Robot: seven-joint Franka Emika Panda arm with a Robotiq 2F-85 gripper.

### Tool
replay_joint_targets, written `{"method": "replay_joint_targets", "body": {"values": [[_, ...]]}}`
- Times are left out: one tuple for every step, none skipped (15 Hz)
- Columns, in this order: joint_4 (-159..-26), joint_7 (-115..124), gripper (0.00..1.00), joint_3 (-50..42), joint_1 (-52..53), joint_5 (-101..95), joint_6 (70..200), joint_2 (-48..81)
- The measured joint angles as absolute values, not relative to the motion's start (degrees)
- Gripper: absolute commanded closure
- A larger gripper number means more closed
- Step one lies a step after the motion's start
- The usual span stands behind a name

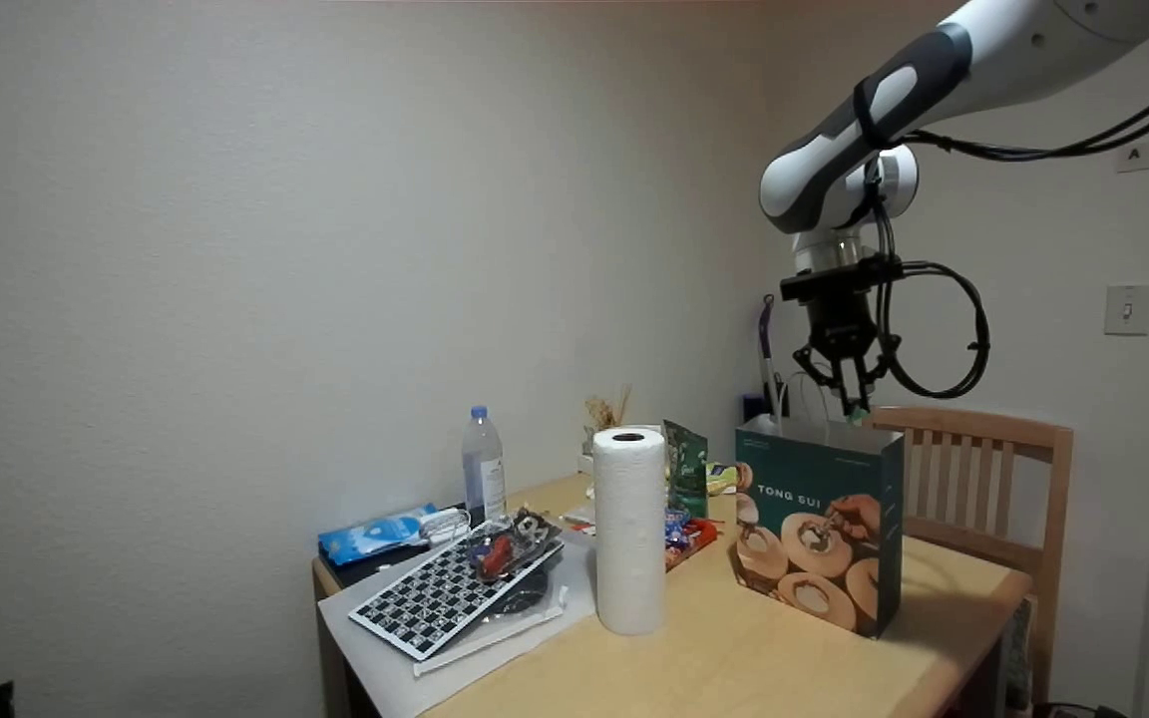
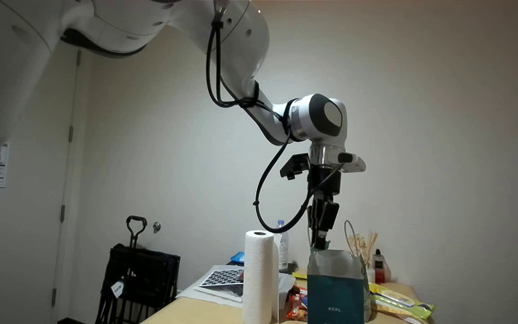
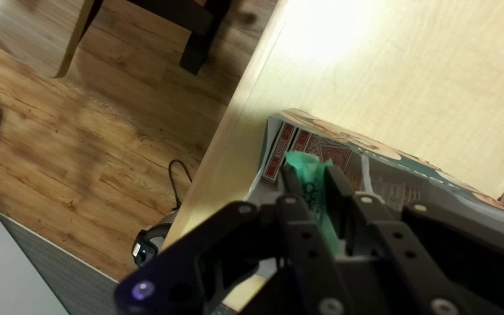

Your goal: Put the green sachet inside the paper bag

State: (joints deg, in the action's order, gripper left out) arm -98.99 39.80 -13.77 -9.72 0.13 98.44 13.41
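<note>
Standing slightly apart, your fingers (image 3: 339, 181) appear to pinch the green sachet (image 3: 309, 168) between them, its long axis running along theirs. Below lies the mouth of the paper bag (image 1: 819, 529); the sachet hangs just above it, toward the bag's end nearest the edge of the table (image 3: 427, 83). Going straight down before letting go should suit. Near the bag, but apart, stands the paper towel roll (image 1: 629, 538).

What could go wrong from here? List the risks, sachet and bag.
1. The green sachet hangs from the gripper above one end of the paper bag, so it may catch the rim or drop outside.
2. A white handle shows close by in the wrist view; lowering could snag it.
3. The bag stands near the edge of the table; a bump might tip it off.
</note>
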Motion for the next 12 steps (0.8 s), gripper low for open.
{"method": "replay_joint_targets", "body": {"values": [[-98.9, 39.8, 0.41, -13.8, -9.7, 0.1, 98.4, 13.5], [-98.8, 39.8, 0.35, -13.8, -9.7, 0.1, 98.4, 13.6], [-98.6, 39.8, 0.27, -13.8, -9.7, 0.1, 98.3, 13.6], [-98.5, 39.8, 0.22, -13.7, -9.7, 0.1, 98.3, 13.6], [-98.4, 39.8, 0.14, -13.7, -9.6, 0.1, 98.3, 13.6], [-98.3, 39.8, 0.08, -13.7, -9.6, 0.1, 98.3, 13.6], [-98.2, 39.8, 0.01, -13.7, -9.6, 0.1, 98.3, 13.6], [-98.1, 39.8, 0.01, -13.6, -9.6, 0.1, 98.2, 13.6], [-97.9, 39.8, 0.00, -13.6, -9.6, 0.2, 98.0, 13.6], [-97.8, 39.8, 0.00, -13.6, -9.6, 0.2, 97.9, 13.6], [-97.7, 39.8, 0.00, -13.6, -9.6, 0.3, 97.7, 13.6], [-97.6, 39.8, 0.00, -13.6, -9.6, 0.4, 97.6, 13.6]]}}
